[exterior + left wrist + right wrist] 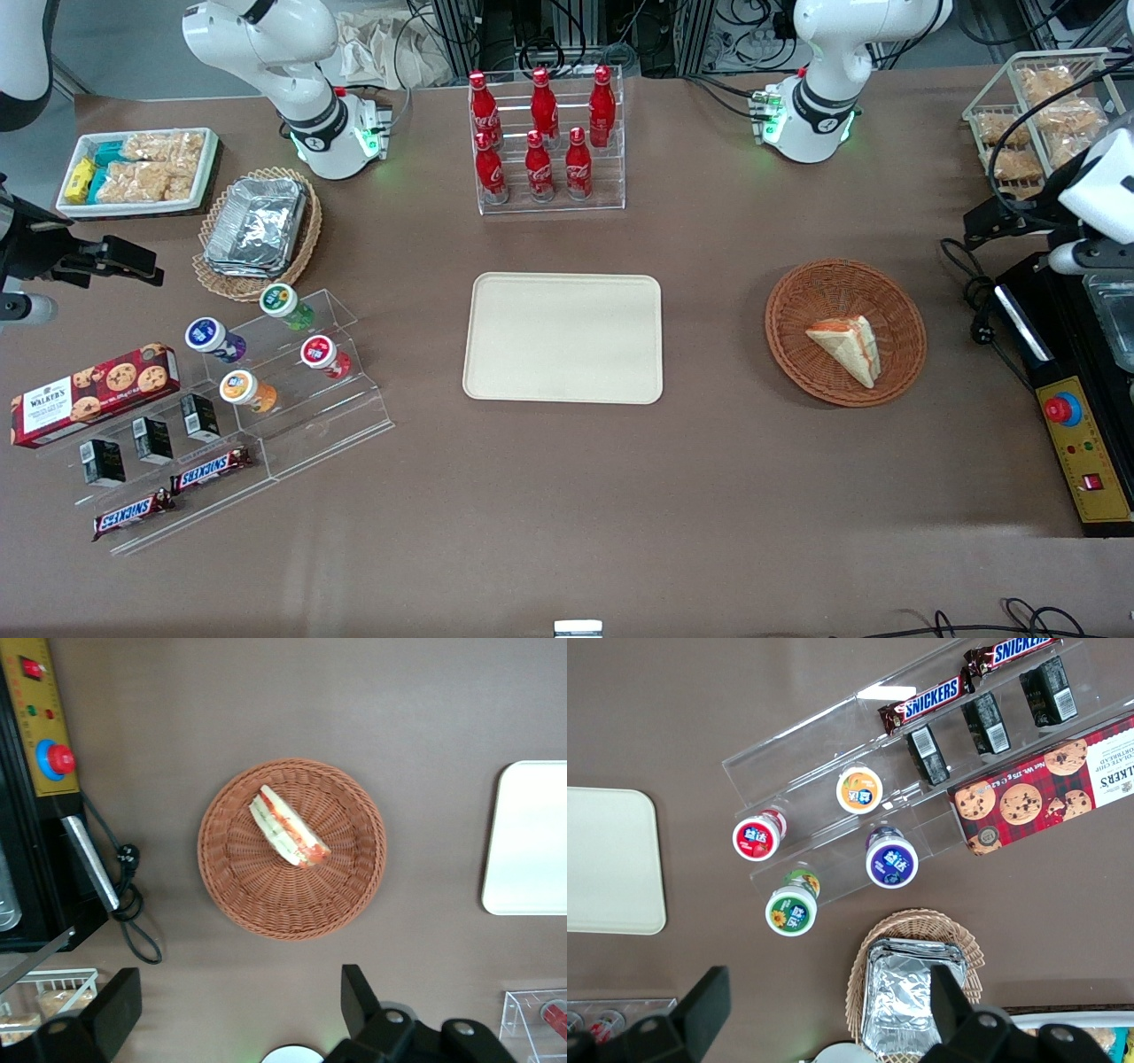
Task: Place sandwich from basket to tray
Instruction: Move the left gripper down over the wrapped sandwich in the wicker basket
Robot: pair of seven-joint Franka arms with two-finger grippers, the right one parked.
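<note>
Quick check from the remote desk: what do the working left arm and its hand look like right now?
The left arm is glossy white with a black ring band at its base, green status lights and black cables plugged in beside it. Its hand, above the table near the basket, has two black blocky fingers on a dark body with silver screws.

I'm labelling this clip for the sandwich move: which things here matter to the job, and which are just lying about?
Job: sandwich lying in the basket; tray, bare; left gripper, open, hanging above the table beside the basket.

Lying about: cola bottles, foil containers, yogurt cups, cookie box, Snickers bars, bagged snacks.
</note>
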